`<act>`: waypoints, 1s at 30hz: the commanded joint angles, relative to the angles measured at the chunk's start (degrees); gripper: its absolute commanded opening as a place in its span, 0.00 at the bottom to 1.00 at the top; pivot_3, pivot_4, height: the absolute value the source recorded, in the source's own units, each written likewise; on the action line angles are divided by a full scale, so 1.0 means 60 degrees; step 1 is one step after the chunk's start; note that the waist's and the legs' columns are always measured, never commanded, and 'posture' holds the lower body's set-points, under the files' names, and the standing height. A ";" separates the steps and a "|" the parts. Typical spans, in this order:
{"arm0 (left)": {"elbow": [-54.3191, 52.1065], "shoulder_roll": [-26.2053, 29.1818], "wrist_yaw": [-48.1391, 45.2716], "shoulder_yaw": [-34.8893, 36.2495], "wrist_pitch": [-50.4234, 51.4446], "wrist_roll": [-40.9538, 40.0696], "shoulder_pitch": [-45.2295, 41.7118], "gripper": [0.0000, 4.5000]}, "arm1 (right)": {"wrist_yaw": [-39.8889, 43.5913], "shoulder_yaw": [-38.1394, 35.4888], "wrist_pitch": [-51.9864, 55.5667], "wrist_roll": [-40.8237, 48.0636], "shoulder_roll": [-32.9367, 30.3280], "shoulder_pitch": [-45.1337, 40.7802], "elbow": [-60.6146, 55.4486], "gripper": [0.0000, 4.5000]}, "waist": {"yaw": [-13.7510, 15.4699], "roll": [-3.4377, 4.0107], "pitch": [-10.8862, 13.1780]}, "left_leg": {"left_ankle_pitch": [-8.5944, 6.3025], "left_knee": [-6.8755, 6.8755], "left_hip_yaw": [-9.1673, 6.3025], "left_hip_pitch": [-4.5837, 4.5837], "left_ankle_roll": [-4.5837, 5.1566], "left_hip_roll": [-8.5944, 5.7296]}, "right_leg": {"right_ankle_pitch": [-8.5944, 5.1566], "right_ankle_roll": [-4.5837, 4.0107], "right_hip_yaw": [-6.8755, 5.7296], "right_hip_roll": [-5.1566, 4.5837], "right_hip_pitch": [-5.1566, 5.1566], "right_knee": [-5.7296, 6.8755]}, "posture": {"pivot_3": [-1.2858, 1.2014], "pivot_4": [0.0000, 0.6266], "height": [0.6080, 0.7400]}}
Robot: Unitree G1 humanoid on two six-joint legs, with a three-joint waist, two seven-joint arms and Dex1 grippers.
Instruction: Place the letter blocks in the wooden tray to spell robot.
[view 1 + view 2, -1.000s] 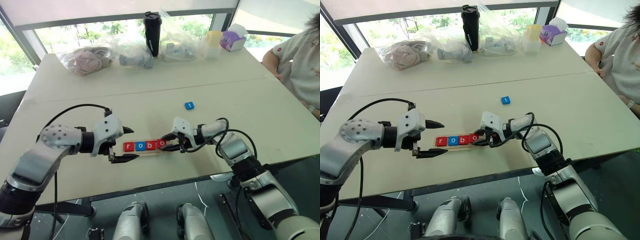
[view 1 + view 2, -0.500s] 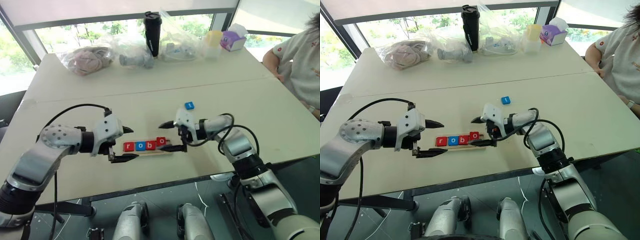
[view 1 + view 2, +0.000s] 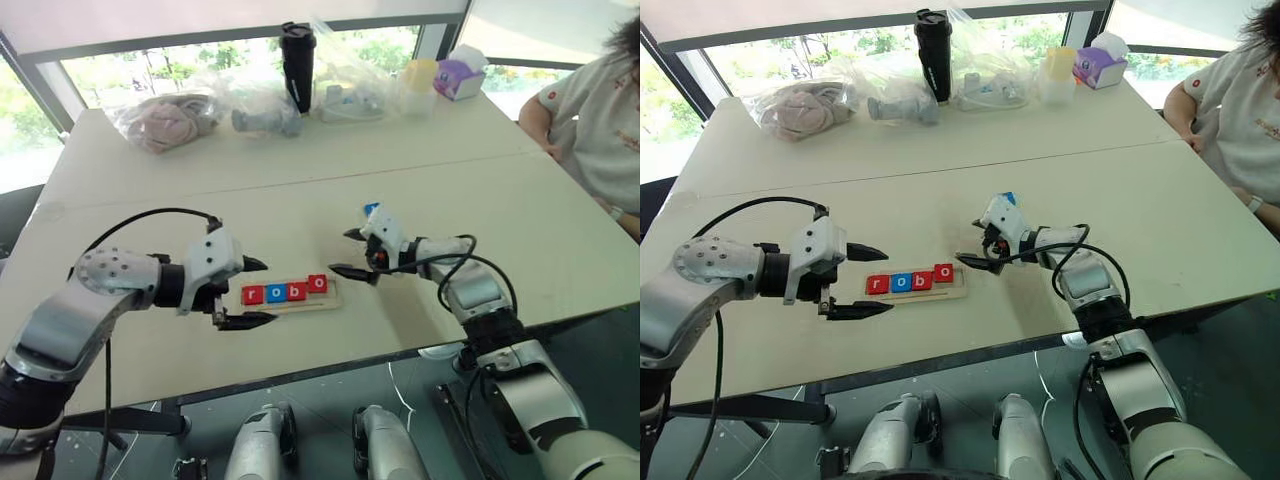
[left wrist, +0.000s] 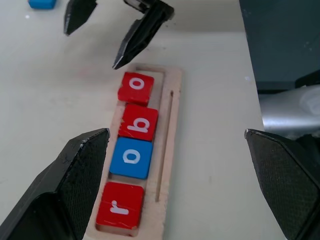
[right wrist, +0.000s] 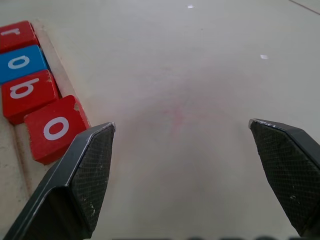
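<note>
You are seeing the wooden tray point(image 3: 300, 297) lying with its long axis running left to right between the grippers, holding red r point(image 4: 119, 206), blue o point(image 4: 131, 157), red b point(image 4: 138, 122) and a tilted red o point(image 4: 136, 88). The left gripper point(image 3: 245, 292) and right gripper point(image 3: 352, 251) are both gaping, holding nothing.

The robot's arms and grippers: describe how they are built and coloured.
Both arms are silver-grey with black joints. The left arm's wrist housing has small holes. Loose black cables loop over each forearm. The left gripper and right gripper have white housings and two black, pointed fingers with textured pads.
</note>
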 commanded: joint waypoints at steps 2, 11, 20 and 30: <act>-0.0356 0.0104 0.0097 0.0147 0.0079 -0.0077 0.0072 1.00 | 0.0209 0.0176 -0.0960 -0.0333 0.0166 -0.0635 0.0717 0.98 | 0.0053 0.0000 0.0000 | 0.0001 0.0007 -0.0001 0.0000 -0.0002 0.0000 | 0.0000 0.0000 -0.0001 0.0000 0.0006 0.0000 | 0.52 0.24 1.00; -0.0403 0.0048 0.0364 0.0159 0.0085 -0.0039 0.0205 1.00 | 0.1079 0.0200 -0.1127 -0.0218 0.0085 -0.0430 0.0535 0.98 | 0.0054 -0.0001 0.0000 | 0.0002 0.0016 -0.0002 0.0001 -0.0004 0.0002 | 0.0000 0.0000 -0.0001 -0.0001 0.0010 0.0010 | 0.52 0.24 1.00; -0.0442 -0.0027 0.0503 0.0051 0.0208 -0.0043 0.0009 1.00 | 0.1121 0.0088 -0.0966 -0.0165 0.0191 -0.0286 0.0136 0.98 | 0.0056 -0.0001 0.0000 | 0.0002 0.0018 -0.0002 0.0001 -0.0005 0.0004 | 0.0000 0.0000 -0.0002 0.0000 0.0008 0.0014 | 0.52 0.24 1.00; -0.0422 -0.0574 0.1318 0.0252 0.0623 -0.0166 -0.0822 1.00 | -0.2684 -0.2849 0.1589 0.0694 -0.0252 -0.1023 -0.0736 0.98 | 0.0124 -0.0001 0.0000 | 0.0005 0.0020 -0.0004 -0.0001 -0.0008 0.0003 | 0.0000 -0.0001 -0.0001 -0.0009 0.0007 0.0016 | 0.52 0.24 1.00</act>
